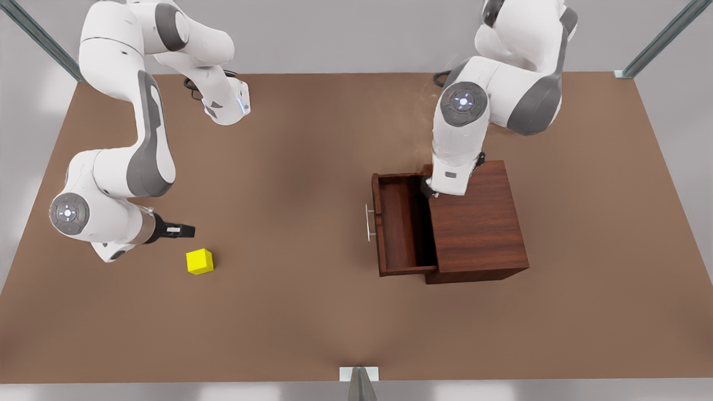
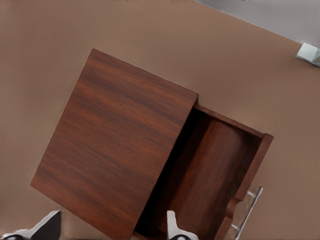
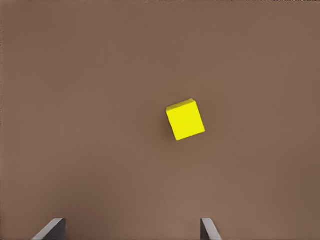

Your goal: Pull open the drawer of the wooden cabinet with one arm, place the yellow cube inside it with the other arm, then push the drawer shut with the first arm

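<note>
The left gripper point(image 1: 428, 189) hangs from a wrist pointing steeply down on the front view's right, its arm folded at the elbow; in the left wrist view its fingers point(image 2: 172, 227) stand wide apart. The right gripper point(image 1: 186, 229), on the front view's left, reaches out nearly level from a bent arm; its fingers point(image 3: 209, 230) are spread wide

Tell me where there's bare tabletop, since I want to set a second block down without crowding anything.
Widest free patch: the table between the yellow cube and the open drawer. The strip along the front view's bottom edge is also bare. Crowded: around the right gripper beside the cube, and at the wooden cabinet, where the left gripper hangs.
</note>
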Robot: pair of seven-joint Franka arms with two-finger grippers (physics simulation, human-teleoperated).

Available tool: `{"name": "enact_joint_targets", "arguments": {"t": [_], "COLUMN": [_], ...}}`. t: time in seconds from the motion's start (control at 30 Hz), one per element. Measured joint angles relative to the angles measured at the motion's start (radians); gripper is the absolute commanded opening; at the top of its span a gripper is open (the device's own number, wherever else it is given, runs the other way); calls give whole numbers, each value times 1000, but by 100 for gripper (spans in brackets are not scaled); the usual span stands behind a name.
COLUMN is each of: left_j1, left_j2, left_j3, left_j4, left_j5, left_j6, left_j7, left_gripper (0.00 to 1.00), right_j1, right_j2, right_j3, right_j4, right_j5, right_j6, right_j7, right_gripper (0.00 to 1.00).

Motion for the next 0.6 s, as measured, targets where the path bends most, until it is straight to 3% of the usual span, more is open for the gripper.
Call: {"name": "enact_joint_targets", "arguments": {"t": [0.03, 0.1, 0.17, 0.37, 0.47, 0.6], "left_j1": [147, 357, 430, 166, 239, 261], "left_j2": [-138, -165, -152, -84, -44, -38], "left_j3": [15, 29, 44, 83, 108, 112], "left_j4": [-231, -296, -293, -223, -164, -154], "left_j5": [-50, -116, -151, -191, -199, -209], "left_j6": [50, 108, 148, 215, 229, 234], "left_j7": [57, 158, 245, 457, 555, 664], "left_gripper": [100, 100, 100, 100, 100, 100], "right_j1": [7, -32, -55, -60, -71, -85], "right_j2": [7, 32, 71, 146, 61, 17], "right_j3": [-1, -6, -8, -4, -4, -3], "right_j4": [0, 0, -1, -64, -263, -399], "right_j5": [2, 35, 59, 38, 46, 54], "right_j6": [13, 49, 90, 245, 378, 549], "right_j7": [24, 86, 154, 330, 398, 473], "right_gripper": [100, 100, 100, 100, 100, 100]}}
